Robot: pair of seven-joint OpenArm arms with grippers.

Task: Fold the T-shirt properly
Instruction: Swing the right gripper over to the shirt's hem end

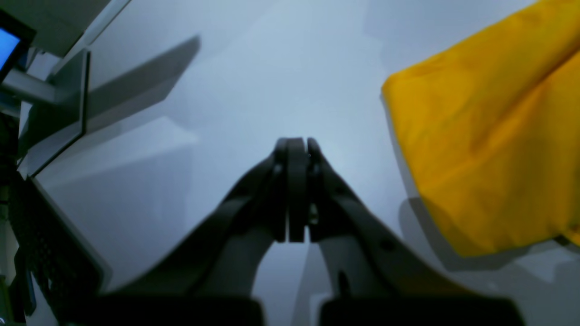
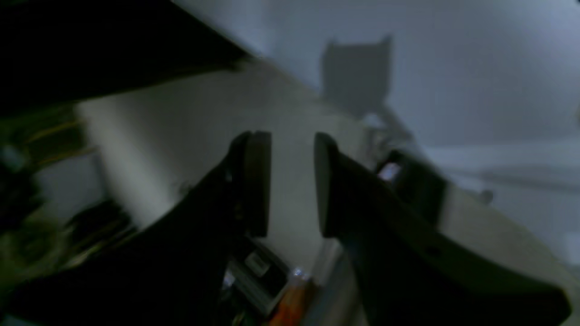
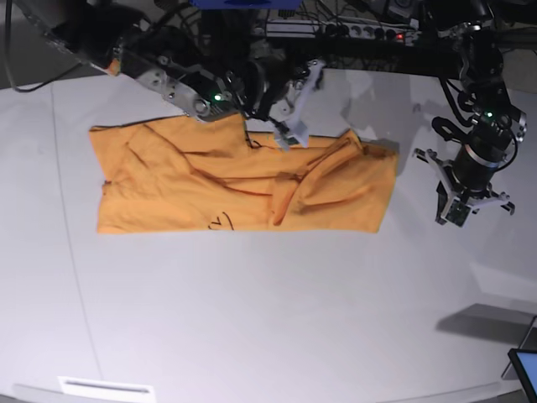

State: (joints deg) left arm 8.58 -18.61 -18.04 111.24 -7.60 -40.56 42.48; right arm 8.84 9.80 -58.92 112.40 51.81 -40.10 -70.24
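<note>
The orange-yellow T-shirt (image 3: 210, 185) lies partly folded and rumpled on the white table (image 3: 252, 319), with bunched folds near its right end and a dark mark near its front edge. My right gripper (image 3: 295, 107) hovers over the shirt's far edge. In its wrist view the right gripper (image 2: 292, 145) has its jaws apart with nothing between them, and the shirt is out of that view. My left gripper (image 3: 450, 215) hangs above bare table just right of the shirt. Its fingers (image 1: 297, 149) are pressed together and empty, with the T-shirt (image 1: 489, 136) to their right.
Dark equipment and cables (image 3: 352, 34) line the table's far edge. A screen (image 3: 524, 369) stands at the near right corner, also visible as a blue screen (image 1: 7, 50) in the left wrist view. A white label strip (image 3: 105, 388) lies by the front edge.
</note>
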